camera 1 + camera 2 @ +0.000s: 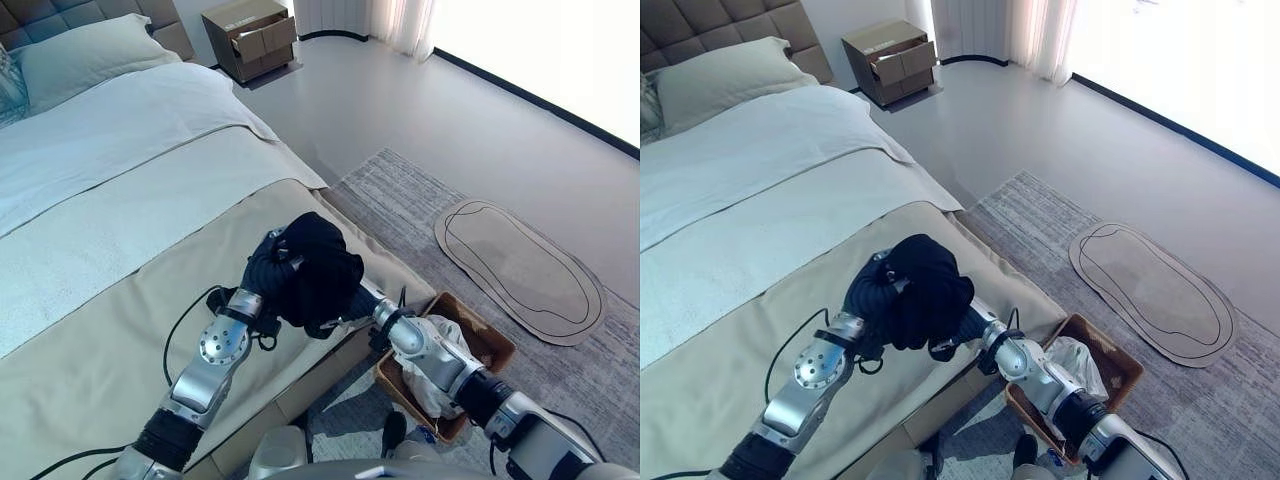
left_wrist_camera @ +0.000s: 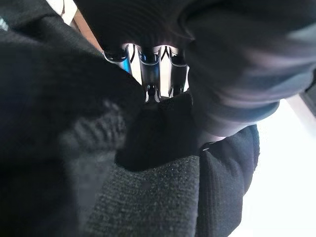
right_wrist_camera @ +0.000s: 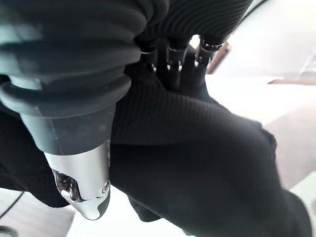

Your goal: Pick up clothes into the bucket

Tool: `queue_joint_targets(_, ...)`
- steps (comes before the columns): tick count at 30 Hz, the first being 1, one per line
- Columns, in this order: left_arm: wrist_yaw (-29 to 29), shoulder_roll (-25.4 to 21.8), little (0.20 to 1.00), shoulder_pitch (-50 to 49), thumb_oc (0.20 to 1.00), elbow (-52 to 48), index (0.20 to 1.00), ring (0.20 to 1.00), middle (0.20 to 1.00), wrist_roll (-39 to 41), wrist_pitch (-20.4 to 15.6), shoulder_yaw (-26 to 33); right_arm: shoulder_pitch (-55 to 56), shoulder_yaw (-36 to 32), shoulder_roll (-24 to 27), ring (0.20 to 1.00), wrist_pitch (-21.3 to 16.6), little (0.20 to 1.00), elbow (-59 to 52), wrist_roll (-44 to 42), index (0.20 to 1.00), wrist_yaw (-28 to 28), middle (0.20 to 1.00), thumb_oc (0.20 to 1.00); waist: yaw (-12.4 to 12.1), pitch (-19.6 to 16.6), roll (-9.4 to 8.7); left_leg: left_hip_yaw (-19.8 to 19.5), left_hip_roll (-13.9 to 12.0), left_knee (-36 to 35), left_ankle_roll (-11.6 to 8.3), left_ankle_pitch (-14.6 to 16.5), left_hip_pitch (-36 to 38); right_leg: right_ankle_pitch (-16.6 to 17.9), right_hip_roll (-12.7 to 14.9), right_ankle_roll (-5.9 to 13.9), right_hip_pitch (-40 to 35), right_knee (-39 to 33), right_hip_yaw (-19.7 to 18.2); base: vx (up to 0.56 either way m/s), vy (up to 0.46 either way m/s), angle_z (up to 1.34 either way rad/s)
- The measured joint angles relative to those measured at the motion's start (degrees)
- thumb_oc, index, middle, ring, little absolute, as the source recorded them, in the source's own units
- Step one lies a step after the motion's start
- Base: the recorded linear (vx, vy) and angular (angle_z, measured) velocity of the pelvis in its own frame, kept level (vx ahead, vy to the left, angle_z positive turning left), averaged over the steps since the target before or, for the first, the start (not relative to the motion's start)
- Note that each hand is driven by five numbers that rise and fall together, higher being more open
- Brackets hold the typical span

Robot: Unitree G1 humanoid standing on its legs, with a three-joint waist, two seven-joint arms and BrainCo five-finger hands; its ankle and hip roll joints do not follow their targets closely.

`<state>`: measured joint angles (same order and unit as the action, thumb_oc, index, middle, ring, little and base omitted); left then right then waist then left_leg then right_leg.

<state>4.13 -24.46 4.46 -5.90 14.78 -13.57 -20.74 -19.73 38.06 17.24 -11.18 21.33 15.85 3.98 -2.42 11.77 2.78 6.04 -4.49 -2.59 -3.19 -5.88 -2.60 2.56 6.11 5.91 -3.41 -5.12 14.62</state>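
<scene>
A black knitted garment [image 1: 318, 262] hangs bunched above the near corner of the bed [image 1: 120, 230], held up by my left hand. My left hand [image 1: 262, 270] grips its left side; the silver fingers [image 2: 148, 64] sink into the black cloth [image 2: 163, 187]. From the right, my right hand [image 1: 352, 300] reaches the garment's lower side, with its fingers and thumb [image 3: 84, 187] still open. The bucket, a brown woven basket [image 1: 495, 345], stands on the floor to the right of the bed corner, below my right forearm. It holds white cloth [image 1: 440, 360].
A beige cover lies over the bed's near half, and a pillow [image 1: 80, 50] rests at the head. An oval mat [image 1: 520, 265] lies on the grey rug [image 1: 400, 190] beyond the basket. A wooden nightstand [image 1: 250, 38] stands by the far wall.
</scene>
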Motion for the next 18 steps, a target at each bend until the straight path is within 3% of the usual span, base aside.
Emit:
queue_joint_targets(2, 0.0, 0.4, 0.200, 0.0, 0.200, 0.0, 0.200, 0.200, 0.200, 1.0, 0.7, -1.0, 0.8, 0.0, -1.9, 1.000, 0.4, 1.000, 0.9, -3.5, 1.000, 0.0, 1.000, 1.000, -0.1, -0.6, 0.11, 0.0, 0.0, 0.0, 0.00, 0.0, 0.0, 0.0, 0.0, 0.00, 0.0, 0.0, 0.0, 0.00, 0.000, 0.00)
queue_joint_targets(3, 0.0, 0.5, 0.200, 0.0, 0.200, 0.0, 0.200, 0.200, 0.200, 1.9, 0.9, -1.3, 0.9, 0.2, -2.9, 0.523, 0.5, 0.523, 1.9, -4.9, 0.523, 0.0, 0.523, 0.523, -0.1, -0.8, 0.11, 0.0, 0.0, 0.0, 0.00, 0.0, 0.0, 0.0, 0.0, 0.00, -0.1, 0.0, 0.1, 0.00, 0.000, 0.00)
queue_joint_targets(4, -0.2, 0.5, 0.200, 0.3, 0.200, -0.1, 0.200, 0.200, 0.200, 2.5, 1.0, -2.0, 0.9, 0.9, -3.9, 0.200, 1.3, 0.200, 2.4, -7.3, 0.200, -0.4, 0.200, 0.200, 0.0, -1.0, 0.15, 0.0, 0.0, 0.0, -0.01, 0.0, 0.0, 0.0, 0.0, 0.00, -0.1, 0.0, 0.1, 0.00, 0.000, 0.00)
queue_joint_targets(10, -1.2, 0.0, 0.200, 0.5, 0.200, -1.3, 0.200, 0.200, 0.200, 4.9, 1.8, -3.0, 1.8, 0.5, -3.9, 0.200, 1.4, 0.200, 2.8, -11.1, 0.200, -0.4, 0.200, 0.200, 0.0, -1.4, 0.12, 0.0, 0.0, 0.1, -0.01, 0.0, 0.4, 0.0, 0.0, 0.00, -0.4, 0.0, 0.1, 0.00, 0.000, 0.00)
queue_joint_targets(18, -2.6, -0.9, 0.200, -0.4, 0.200, -1.6, 0.200, 0.200, 0.200, 6.8, 2.2, -2.8, 7.7, -6.9, -3.5, 0.200, 1.5, 0.200, 4.8, -17.8, 0.200, 0.8, 0.200, 0.200, 0.1, -1.7, 0.13, 0.0, 0.0, -0.2, -0.01, 0.0, 1.0, 0.0, 0.1, -0.02, -1.0, 0.0, 0.1, 0.00, 0.000, 0.00)
